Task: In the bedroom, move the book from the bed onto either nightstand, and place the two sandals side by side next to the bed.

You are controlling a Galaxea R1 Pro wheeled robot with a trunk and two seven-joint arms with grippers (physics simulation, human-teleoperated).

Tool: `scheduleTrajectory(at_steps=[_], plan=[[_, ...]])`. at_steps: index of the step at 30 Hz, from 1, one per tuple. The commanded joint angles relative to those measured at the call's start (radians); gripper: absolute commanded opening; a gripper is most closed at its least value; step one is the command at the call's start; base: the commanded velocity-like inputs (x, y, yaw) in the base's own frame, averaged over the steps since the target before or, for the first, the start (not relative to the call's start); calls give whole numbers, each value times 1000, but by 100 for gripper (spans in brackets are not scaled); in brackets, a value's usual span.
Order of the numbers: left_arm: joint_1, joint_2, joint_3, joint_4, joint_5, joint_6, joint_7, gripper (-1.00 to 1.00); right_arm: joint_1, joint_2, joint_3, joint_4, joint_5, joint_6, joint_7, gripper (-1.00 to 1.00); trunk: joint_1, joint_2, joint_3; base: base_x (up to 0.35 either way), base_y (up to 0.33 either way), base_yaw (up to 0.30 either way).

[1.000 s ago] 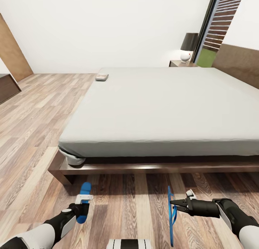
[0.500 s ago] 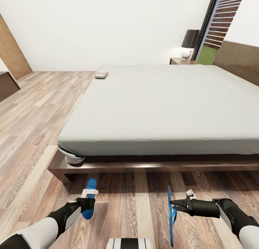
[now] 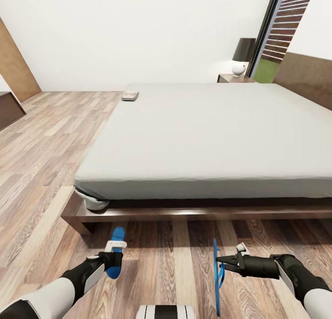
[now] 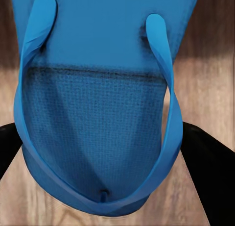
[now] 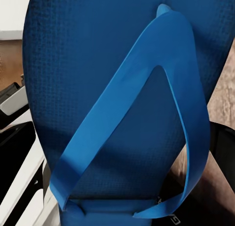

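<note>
Home bedroom: big grey bed [image 3: 207,134], nightstand [image 3: 234,79] with lamp [image 3: 242,55], wood-plank floor [image 3: 41,153], white walls.

I can read no text, label, brand or number anywhere, except a bit of white lettering with a "G" on the black part at the bottom of my right wrist view. The book [image 3: 130,96], upper left of centre on the bed [image 3: 207,134] in my head view, is too small for its cover lettering to be legible.

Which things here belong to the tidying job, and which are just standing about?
Job things:
left sandal, held in the left gripper
right sandal, held in the right gripper
book on the bed
nightstand

Standing about:
lamp on the nightstand
</note>
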Motion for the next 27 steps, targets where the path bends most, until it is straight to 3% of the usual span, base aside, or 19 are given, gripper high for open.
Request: scheduleTrajectory(at_steps=[1,6,17,24,27], plan=[[0,1,-3,-3,3,3,0,-100,0,0,-1,0,-2,10,2,-100,0,0,-1,0,0,0],[0,3,-2,-6,4,0,1,-100,0,1,-1,0,-2,10,2,-100,1,-1,-12,0,0,0],[-2,2,-2,-26,3,-18,5,-100,0,0,-2,-2,-3,10,3,-100,1,-1,-12,0,0,0],[-11,3,-2,-27,3,-32,5,-100,1,0,-2,-3,-3,10,4,-100,4,-3,-39,0,0,0],[-13,4,-2,-27,3,-33,5,-100,1,0,-2,-3,-3,10,4,-100,4,-3,-39,0,0,0]])
